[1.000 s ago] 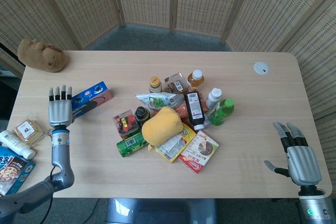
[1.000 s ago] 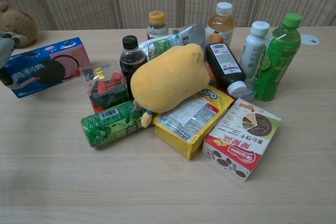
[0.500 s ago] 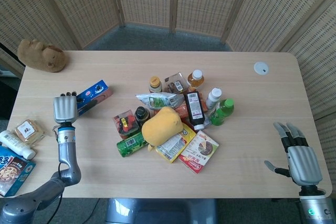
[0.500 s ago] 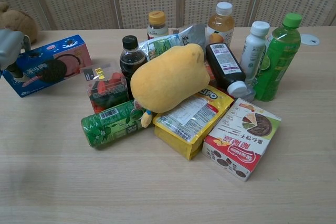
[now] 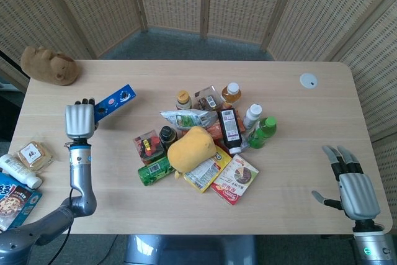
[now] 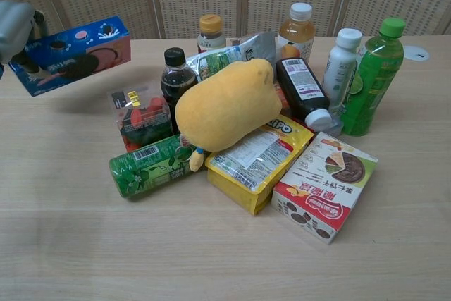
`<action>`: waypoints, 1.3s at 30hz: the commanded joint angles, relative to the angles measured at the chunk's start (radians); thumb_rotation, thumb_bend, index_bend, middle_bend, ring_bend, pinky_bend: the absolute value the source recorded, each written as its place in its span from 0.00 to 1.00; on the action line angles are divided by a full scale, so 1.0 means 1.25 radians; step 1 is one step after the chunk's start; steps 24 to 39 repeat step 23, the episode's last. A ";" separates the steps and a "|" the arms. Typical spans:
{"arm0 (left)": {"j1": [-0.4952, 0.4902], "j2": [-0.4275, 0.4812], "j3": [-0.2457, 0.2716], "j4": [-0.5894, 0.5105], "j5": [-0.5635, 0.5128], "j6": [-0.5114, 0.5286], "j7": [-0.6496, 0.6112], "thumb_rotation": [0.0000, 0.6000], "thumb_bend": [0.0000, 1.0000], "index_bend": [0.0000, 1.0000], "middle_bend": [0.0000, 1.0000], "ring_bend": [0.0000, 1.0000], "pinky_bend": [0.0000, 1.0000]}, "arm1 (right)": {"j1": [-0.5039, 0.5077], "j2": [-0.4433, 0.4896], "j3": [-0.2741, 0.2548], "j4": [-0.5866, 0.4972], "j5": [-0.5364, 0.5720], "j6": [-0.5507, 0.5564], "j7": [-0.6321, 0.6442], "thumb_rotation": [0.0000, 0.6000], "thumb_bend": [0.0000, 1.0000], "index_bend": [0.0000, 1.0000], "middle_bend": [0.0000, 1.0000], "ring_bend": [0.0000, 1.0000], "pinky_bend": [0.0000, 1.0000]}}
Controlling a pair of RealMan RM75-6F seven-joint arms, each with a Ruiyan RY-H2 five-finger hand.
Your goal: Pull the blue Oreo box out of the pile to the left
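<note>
Gripping one blue Oreo box (image 5: 114, 102) by its near end, the left hand (image 5: 79, 120) has its fingers (image 5: 84, 102) curled round it; the box is lifted clear of the table (image 5: 186, 215), tilted, well apart from the pile. Beyond those fingertips, toward the right hand, lie one yellow plush (image 6: 224, 103), one green can (image 6: 149, 166), six bottles and one red snack box (image 6: 324, 185). The right hand (image 5: 349, 184) is raised near the table's edge holding nothing, fingers (image 5: 340, 156) slightly spread. One brown plush (image 5: 49, 65) sits behind the left hand.
</note>
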 commanded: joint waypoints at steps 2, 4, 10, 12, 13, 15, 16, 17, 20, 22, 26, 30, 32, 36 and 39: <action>-0.003 0.083 -0.025 -0.159 0.029 0.058 0.049 1.00 0.00 0.93 0.88 0.90 0.93 | 0.000 0.000 -0.001 -0.002 -0.002 0.001 -0.001 1.00 0.00 0.00 0.00 0.00 0.00; -0.005 0.114 -0.039 -0.233 0.033 0.076 0.077 1.00 0.00 0.92 0.88 0.90 0.93 | -0.001 0.001 -0.001 -0.004 -0.005 0.003 -0.001 1.00 0.00 0.00 0.00 0.00 0.00; -0.007 0.202 -0.074 -0.429 0.038 0.119 0.163 1.00 0.00 0.92 0.88 0.90 0.93 | -0.002 0.004 -0.003 -0.009 -0.011 0.007 0.002 1.00 0.00 0.00 0.00 0.00 0.00; -0.006 0.228 -0.084 -0.483 0.038 0.132 0.185 1.00 0.00 0.92 0.88 0.90 0.93 | -0.002 0.005 -0.004 -0.011 -0.015 0.008 0.002 1.00 0.00 0.00 0.00 0.00 0.00; -0.006 0.238 -0.089 -0.504 0.037 0.137 0.194 1.00 0.00 0.92 0.88 0.90 0.93 | -0.003 0.006 -0.005 -0.012 -0.017 0.009 0.002 1.00 0.00 0.00 0.00 0.00 0.00; -0.006 0.259 -0.099 -0.547 0.035 0.147 0.213 1.00 0.00 0.92 0.88 0.90 0.93 | -0.004 0.007 -0.006 -0.015 -0.020 0.011 0.003 1.00 0.00 0.00 0.00 0.00 0.00; -0.006 0.267 -0.103 -0.563 0.034 0.151 0.220 1.00 0.00 0.92 0.88 0.90 0.93 | -0.004 0.007 -0.006 -0.016 -0.022 0.012 0.003 1.00 0.00 0.00 0.00 0.00 0.00; -0.006 0.274 -0.106 -0.577 0.033 0.155 0.226 1.00 0.00 0.92 0.88 0.90 0.93 | -0.004 0.008 -0.007 -0.016 -0.022 0.012 0.003 1.00 0.00 0.00 0.00 0.00 0.00; -0.005 0.293 -0.113 -0.611 0.029 0.163 0.241 1.00 0.00 0.92 0.88 0.90 0.93 | -0.004 0.009 -0.008 -0.019 -0.024 0.013 0.005 1.00 0.00 0.00 0.00 0.00 0.00; -0.005 0.303 -0.115 -0.626 0.025 0.167 0.249 1.00 0.00 0.92 0.88 0.90 0.93 | -0.005 0.010 -0.008 -0.020 -0.026 0.014 0.005 1.00 0.00 0.00 0.00 0.00 0.00; -0.006 0.306 -0.116 -0.631 0.023 0.168 0.250 1.00 0.00 0.92 0.88 0.90 0.93 | -0.005 0.010 -0.008 -0.020 -0.027 0.014 0.005 1.00 0.00 0.00 0.00 0.00 0.00; -0.006 0.306 -0.116 -0.631 0.023 0.168 0.250 1.00 0.00 0.92 0.88 0.90 0.93 | -0.005 0.010 -0.008 -0.020 -0.027 0.014 0.005 1.00 0.00 0.00 0.00 0.00 0.00; -0.006 0.306 -0.116 -0.631 0.023 0.168 0.250 1.00 0.00 0.92 0.88 0.90 0.93 | -0.005 0.010 -0.008 -0.020 -0.027 0.014 0.005 1.00 0.00 0.00 0.00 0.00 0.00; -0.006 0.306 -0.116 -0.631 0.023 0.168 0.250 1.00 0.00 0.92 0.88 0.90 0.93 | -0.005 0.010 -0.008 -0.020 -0.027 0.014 0.005 1.00 0.00 0.00 0.00 0.00 0.00; -0.006 0.306 -0.116 -0.631 0.023 0.168 0.250 1.00 0.00 0.92 0.88 0.90 0.93 | -0.005 0.010 -0.008 -0.020 -0.027 0.014 0.005 1.00 0.00 0.00 0.00 0.00 0.00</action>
